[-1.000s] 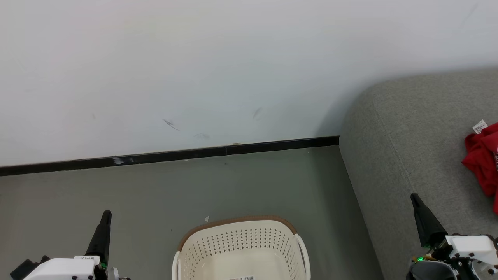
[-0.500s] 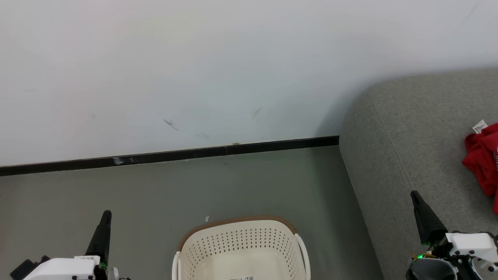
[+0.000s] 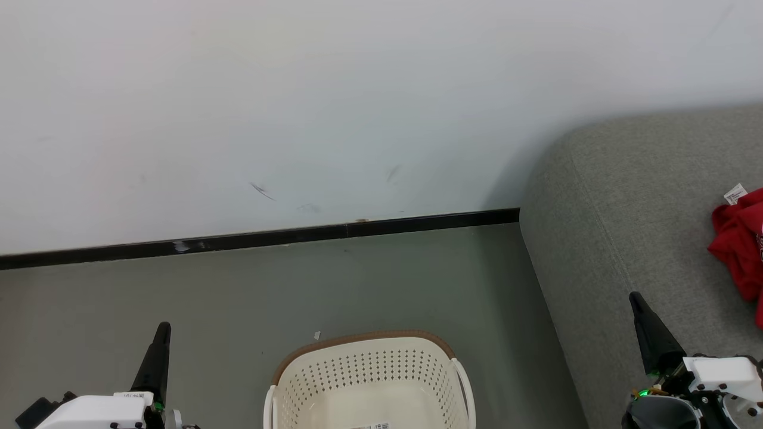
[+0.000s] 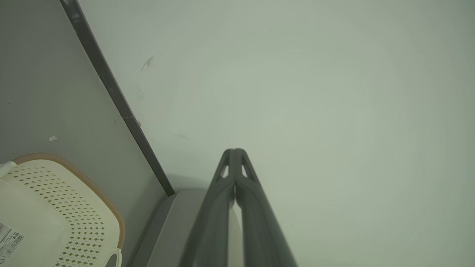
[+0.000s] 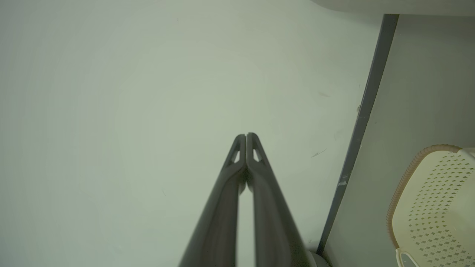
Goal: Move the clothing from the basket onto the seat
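The cream perforated basket [image 3: 369,381] with a brown rim stands on the floor at the bottom middle; what shows of its inside holds no clothing, just a sticker label. Red clothing [image 3: 742,250] with a white tag lies on the grey seat [image 3: 626,226] at the right edge, partly cut off by the frame. My left gripper [image 3: 162,329] is shut at the lower left, left of the basket. My right gripper [image 3: 635,298] is shut at the lower right, over the seat's front part. Both wrist views show fingers pressed together, left gripper [image 4: 234,151], right gripper [image 5: 246,135], with the basket [image 4: 55,207] [image 5: 434,200] at the side.
A white wall [image 3: 298,107] with a black skirting strip [image 3: 256,238] runs behind the grey floor [image 3: 238,298]. A small white scrap [image 3: 317,335] lies on the floor just beyond the basket. The seat's rounded corner stands close to the basket's right side.
My right gripper has shifted very slightly upward. The left gripper, basket and clothing stay where they were.
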### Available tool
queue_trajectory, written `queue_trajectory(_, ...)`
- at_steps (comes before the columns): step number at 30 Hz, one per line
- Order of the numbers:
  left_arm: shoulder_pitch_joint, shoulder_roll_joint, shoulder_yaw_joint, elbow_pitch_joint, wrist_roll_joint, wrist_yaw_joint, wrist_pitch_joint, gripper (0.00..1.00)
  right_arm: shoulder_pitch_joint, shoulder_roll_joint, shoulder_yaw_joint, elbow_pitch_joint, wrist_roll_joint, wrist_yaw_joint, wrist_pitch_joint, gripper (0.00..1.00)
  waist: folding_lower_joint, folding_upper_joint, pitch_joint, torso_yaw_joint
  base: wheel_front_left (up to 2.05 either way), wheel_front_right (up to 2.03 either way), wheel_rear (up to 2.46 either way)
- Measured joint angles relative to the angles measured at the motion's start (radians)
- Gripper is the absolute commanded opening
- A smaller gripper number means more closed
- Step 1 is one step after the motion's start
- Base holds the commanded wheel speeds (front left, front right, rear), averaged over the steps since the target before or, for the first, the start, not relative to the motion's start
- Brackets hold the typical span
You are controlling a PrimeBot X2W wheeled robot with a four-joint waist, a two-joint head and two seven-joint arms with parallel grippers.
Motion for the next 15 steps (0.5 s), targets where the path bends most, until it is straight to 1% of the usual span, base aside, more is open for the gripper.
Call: queue_trajectory(15, 0.000, 0.000, 0.000, 0.000, 0.000, 0.000, 0.000, 0.00, 0.000, 0.000, -0.001, 0.000, 0.000, 0.000, 0.000, 0.00, 0.0000, 0.0000, 0.000, 0.000, 0.00, 0.00, 0.00)
